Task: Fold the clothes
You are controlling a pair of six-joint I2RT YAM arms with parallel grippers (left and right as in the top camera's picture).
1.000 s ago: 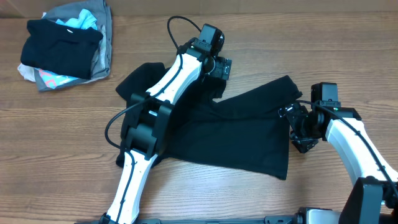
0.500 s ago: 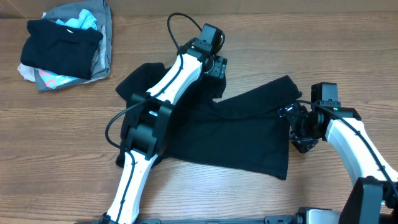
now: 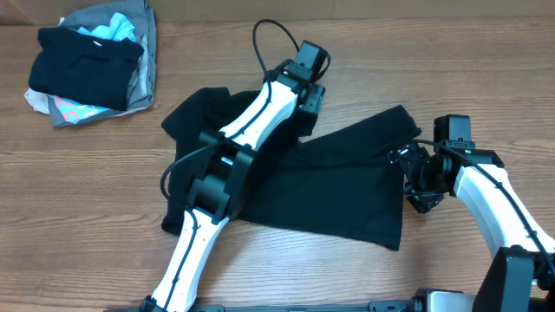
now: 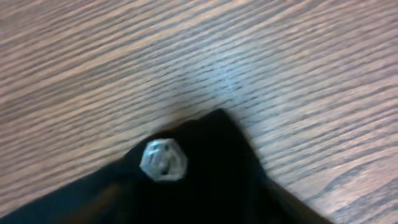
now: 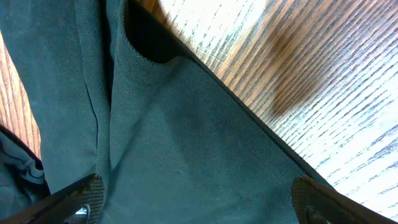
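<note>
The clothes, a black T-shirt (image 3: 329, 186), lie spread across the middle of the wooden table. My left gripper (image 3: 310, 94) reaches over the shirt's far edge. In the left wrist view a pointed black shape (image 4: 217, 180) with a small pale hexagon (image 4: 163, 160) fills the bottom, against bare wood; my fingers cannot be made out for certain there. My right gripper (image 3: 414, 180) sits at the shirt's right edge. In the right wrist view it (image 5: 199, 205) stands open, its pads (image 5: 81, 196) far apart over flat shirt fabric (image 5: 186, 143).
A heap of mixed black, grey, light-blue and pink garments (image 3: 91, 61) lies at the far left corner. Bare wood (image 3: 451, 69) surrounds the shirt. The left arm's white links (image 3: 251, 121) cross over the shirt's left half.
My left arm has swung a little to the right, its cable loop moving with it. The right arm has stayed put.
</note>
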